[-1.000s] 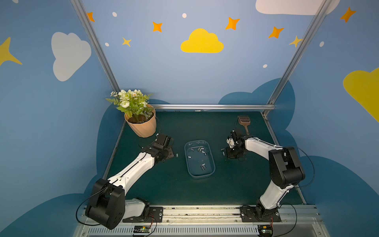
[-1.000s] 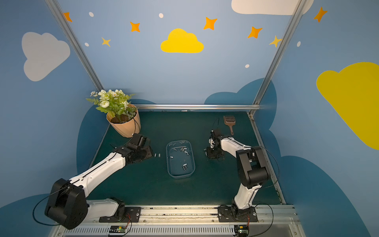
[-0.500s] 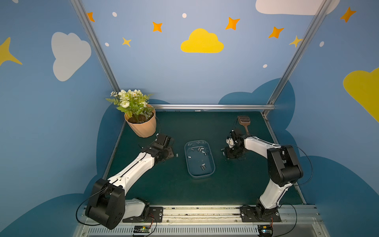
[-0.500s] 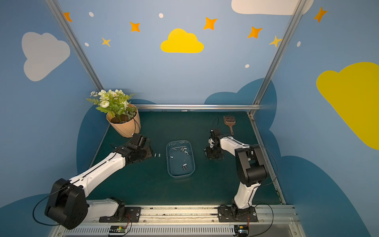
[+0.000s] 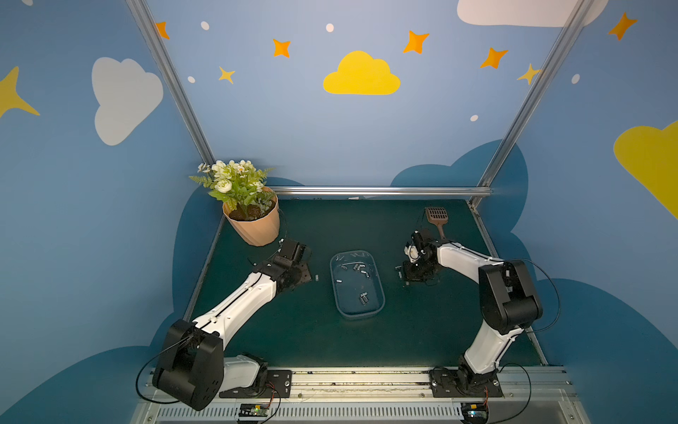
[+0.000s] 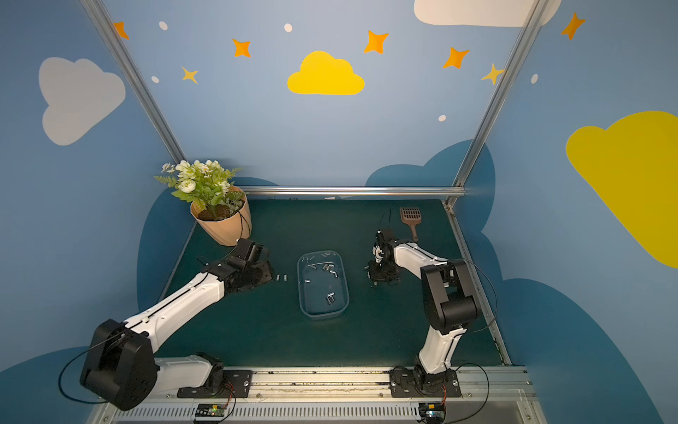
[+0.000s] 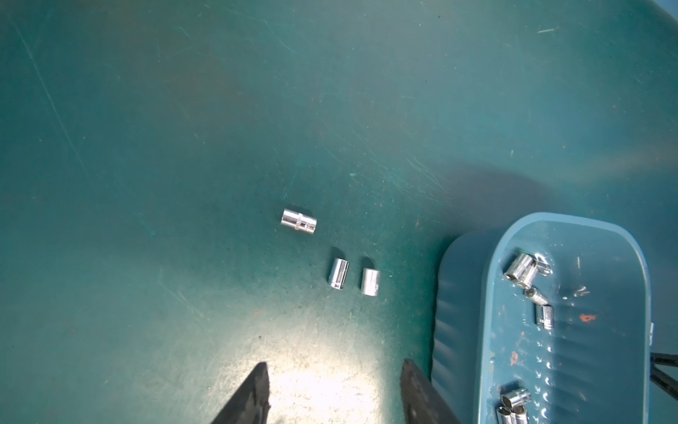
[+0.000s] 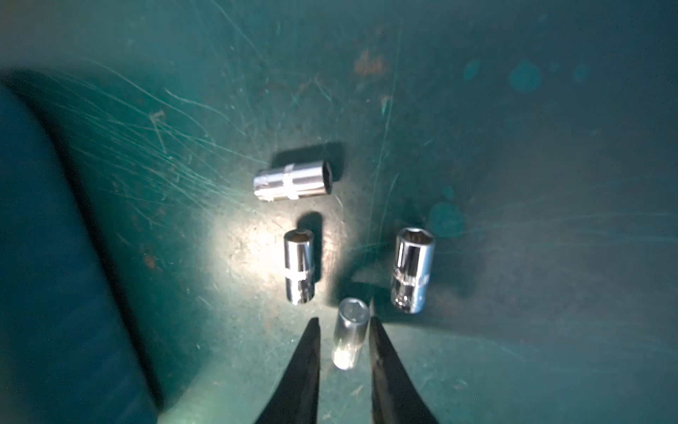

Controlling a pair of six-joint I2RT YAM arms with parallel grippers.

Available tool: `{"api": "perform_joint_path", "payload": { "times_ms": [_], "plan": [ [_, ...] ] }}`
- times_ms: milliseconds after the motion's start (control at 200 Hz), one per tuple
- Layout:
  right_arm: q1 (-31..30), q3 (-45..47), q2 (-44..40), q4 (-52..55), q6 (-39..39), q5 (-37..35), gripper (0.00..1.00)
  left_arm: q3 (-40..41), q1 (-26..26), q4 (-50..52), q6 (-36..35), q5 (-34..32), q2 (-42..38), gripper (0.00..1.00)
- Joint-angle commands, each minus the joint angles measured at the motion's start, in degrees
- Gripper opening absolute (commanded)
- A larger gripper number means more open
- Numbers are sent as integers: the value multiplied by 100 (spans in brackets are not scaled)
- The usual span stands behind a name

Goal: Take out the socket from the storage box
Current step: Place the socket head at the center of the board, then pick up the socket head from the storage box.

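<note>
4 sockets (image 8: pixel 300 271) clear from right wrist.

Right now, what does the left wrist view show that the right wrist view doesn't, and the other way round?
Left wrist only: inside the storage box, several sockets; three sockets on the mat; the left fingers open, empty. Right wrist only: four sockets on the mat, the nearest socket lying between the parted right fingers. Both: scratched green mat, loose sockets outside the box. The right wrist's blurred blue edge may be the box.
</note>
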State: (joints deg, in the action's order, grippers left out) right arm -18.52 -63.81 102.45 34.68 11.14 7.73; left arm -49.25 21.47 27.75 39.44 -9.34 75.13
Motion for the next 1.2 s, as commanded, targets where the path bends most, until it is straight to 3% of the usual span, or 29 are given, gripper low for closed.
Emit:
{"api": "perform_joint_path", "payload": {
  "times_ms": [0, 255, 676, 1021, 1196],
  "plan": [
    [18, -126, -190, 223, -57, 10, 25, -22, -17, -2, -24, 38, 37, 58],
    [24, -236, -378, 359, -90, -5, 26, -64, -13, 11, -121, 88, 32, 58],
    [23, -242, -602, 409, -143, 1, 26, -480, 62, -15, -735, 694, 55, 57],
    [33, -213, -626, 390, -164, 50, 27, -1826, 779, 1048, -2498, 866, 872, 57],
    [33, -158, -647, 378, -159, 60, 27, -2478, 987, 1493, -3027, 784, 1441, 57]
  ]
}}
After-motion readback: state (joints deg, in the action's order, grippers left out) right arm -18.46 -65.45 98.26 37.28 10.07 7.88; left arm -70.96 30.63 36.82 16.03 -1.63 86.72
